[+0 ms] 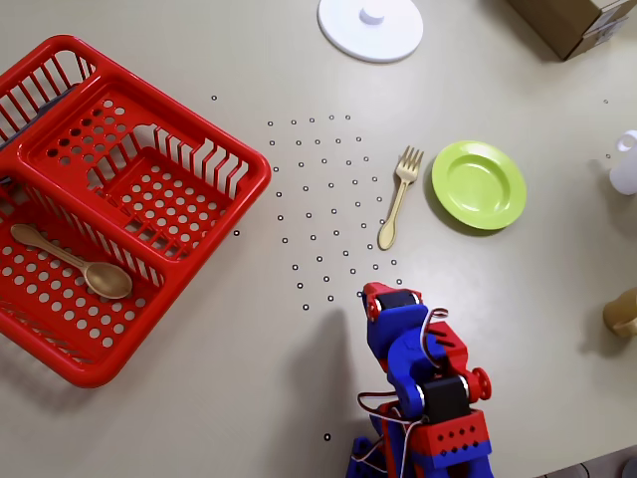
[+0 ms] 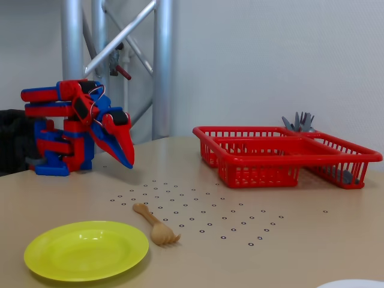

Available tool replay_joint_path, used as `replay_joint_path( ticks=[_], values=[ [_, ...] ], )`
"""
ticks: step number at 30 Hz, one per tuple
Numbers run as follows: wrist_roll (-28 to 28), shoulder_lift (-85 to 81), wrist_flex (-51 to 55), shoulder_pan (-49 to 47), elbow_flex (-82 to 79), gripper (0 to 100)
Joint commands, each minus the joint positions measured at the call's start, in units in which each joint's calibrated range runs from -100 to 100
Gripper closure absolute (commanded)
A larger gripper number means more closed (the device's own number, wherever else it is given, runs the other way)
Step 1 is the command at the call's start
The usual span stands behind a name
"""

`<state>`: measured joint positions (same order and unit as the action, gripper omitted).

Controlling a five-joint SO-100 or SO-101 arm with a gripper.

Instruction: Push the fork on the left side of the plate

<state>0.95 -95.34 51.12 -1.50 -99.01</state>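
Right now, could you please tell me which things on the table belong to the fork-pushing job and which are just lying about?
Job: fork, green plate, pincer.

Lying about: red basket, spoon inside it, white disc, cardboard box, white cup at the overhead view's right edge.

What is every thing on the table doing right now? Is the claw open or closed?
Red and blue claw: closed, empty, above the table, touching nothing.
Small tan wooden fork: lying flat on the table beside the plate, not touching it.
Round lime-green plate: right way up, empty.
Red plastic basket: upright, holding a spoon.
Tan wooden spoon: lying in the basket's compartment.
White round disc with knob: flat on the table.
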Motion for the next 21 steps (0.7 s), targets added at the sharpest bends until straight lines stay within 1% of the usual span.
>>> replay_joint_path(
  ticks=[1,12,19,21],
  values=[
    [-0.1,-0.51,0.35,0.64,-0.9,100],
    [-0.88,-0.51,0.35,1.57,-0.9,100],
    [0.29,-0.26,0.35,0.93,-0.9,100],
    [-0.73,1.68,0.11,1.21,0.0,100]
  ],
)
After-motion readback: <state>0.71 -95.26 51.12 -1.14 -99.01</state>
